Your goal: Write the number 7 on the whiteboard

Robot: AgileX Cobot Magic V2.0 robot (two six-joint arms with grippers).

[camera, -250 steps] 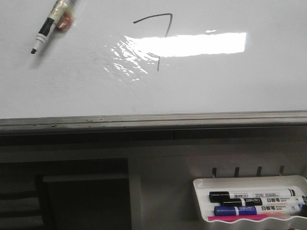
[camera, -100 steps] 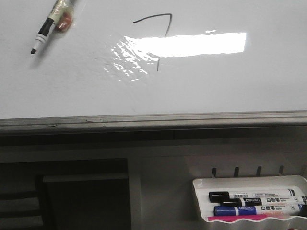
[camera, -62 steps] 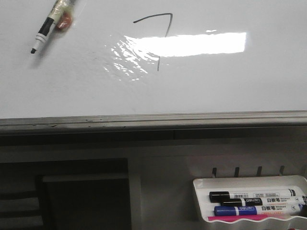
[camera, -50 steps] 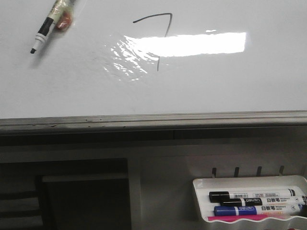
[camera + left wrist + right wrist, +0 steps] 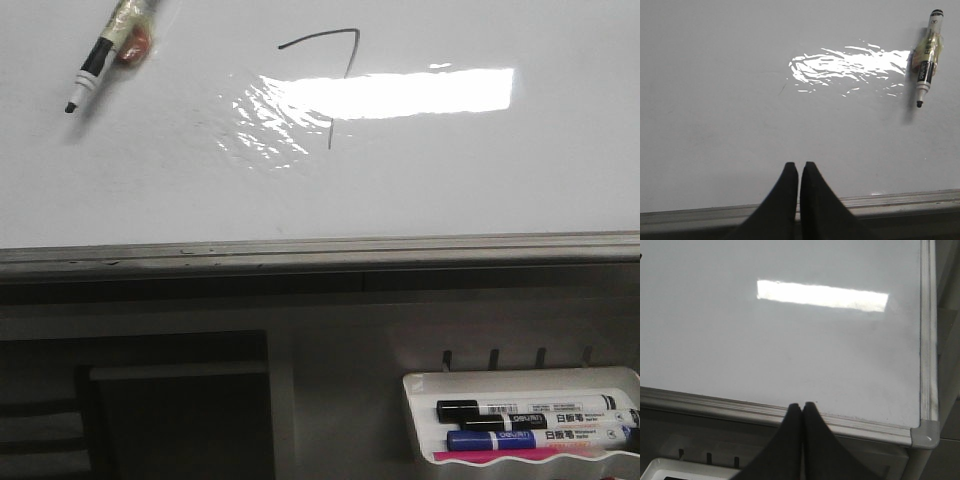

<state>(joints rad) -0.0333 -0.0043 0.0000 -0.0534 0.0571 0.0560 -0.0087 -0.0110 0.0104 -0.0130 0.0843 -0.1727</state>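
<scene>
- A marker [image 5: 105, 48] is seen lying uncapped on the whiteboard [image 5: 150, 190] at about ten o'clock in the front view, its dark tip pointed toward seven o'clock; a small reddish patch is seen just beside its barrel.
- The number 7 [image 5: 330, 75] is drawn near twelve o'clock on the board — a slightly slanted top bar and a long down stroke, crossed partway by a bright band of glare.
- A white tray [image 5: 520, 378] is hung below the board's grey frame at five o'clock; a black-capped and a blue-capped marker are held in it.
- In the left wrist view the left gripper [image 5: 799, 167] is shown clenched on nothing — its dark fingers pressed together over the board's near edge, well apart from the marker.
- In the right wrist view the right gripper [image 5: 802, 408] is likewise pinched closed and empty, over the frame near a corner of the board.
</scene>
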